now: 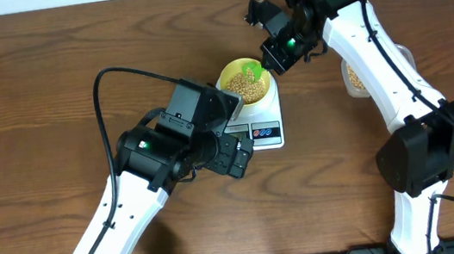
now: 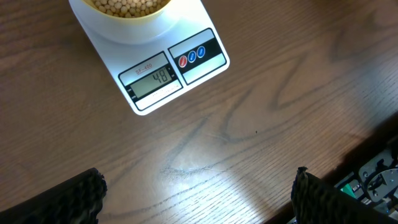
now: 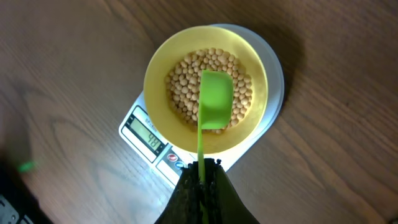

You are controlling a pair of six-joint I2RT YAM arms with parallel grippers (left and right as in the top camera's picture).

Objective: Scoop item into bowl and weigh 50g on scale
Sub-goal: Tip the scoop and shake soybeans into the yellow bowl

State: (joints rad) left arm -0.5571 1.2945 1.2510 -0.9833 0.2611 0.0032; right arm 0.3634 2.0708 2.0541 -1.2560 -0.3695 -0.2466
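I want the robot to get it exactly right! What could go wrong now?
The display on the white flat kitchen scale reads 48, so one more heaped load from the green plastic scoop in the right pincer could overshoot 50. The scoop is over the small tan beans in the pale yellow round bowl; pressing on them might falsify the reading.

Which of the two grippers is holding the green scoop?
The right gripper, shut on the green scoop over the yellow bowl; the left gripper hangs open and empty near the scale.
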